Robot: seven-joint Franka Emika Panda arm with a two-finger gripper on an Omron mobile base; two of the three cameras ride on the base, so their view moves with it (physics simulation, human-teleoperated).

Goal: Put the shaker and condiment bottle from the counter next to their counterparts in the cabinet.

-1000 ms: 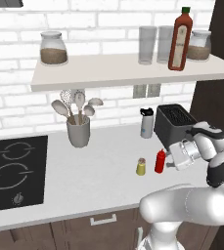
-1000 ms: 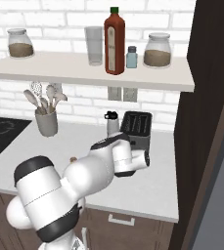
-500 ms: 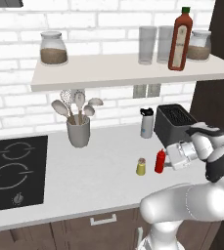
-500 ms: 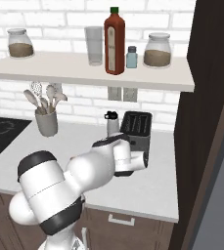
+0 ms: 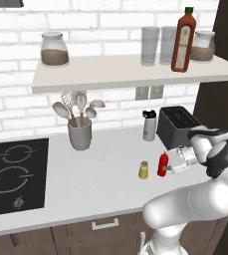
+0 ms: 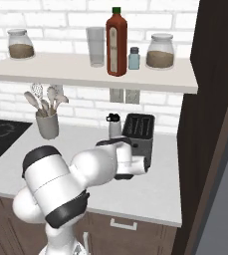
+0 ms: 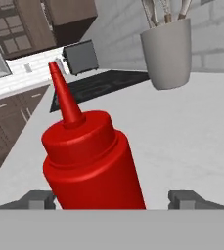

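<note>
The red condiment bottle [image 5: 162, 164] stands upright on the counter [image 5: 105, 174], with the small yellow-olive shaker [image 5: 143, 170] just to its left. My gripper [image 5: 171, 164] is level with the bottle at its right side. In the hand view the condiment bottle [image 7: 89, 161] rises large between the two fingertips [image 7: 37, 199]. My gripper [image 7: 113, 200] is open around it, with a gap showing on the right side. Up on the cabinet shelf [image 5: 110, 74] stand the tall dark-red sauce bottle [image 5: 182, 40] and a jar of brown contents [image 5: 54, 50].
A black toaster [image 5: 177, 124] and a white-and-black flask [image 5: 149, 125] stand right behind the bottle. A grey utensil holder [image 5: 79, 132] is at the back, the cooktop [image 5: 11, 172] to the left. Two glasses [image 5: 149, 46] and a second jar [image 5: 203, 47] flank the sauce bottle.
My hand has slid left along the counter, closing in on the red bottle. The bottle and the shaker have stayed put.
</note>
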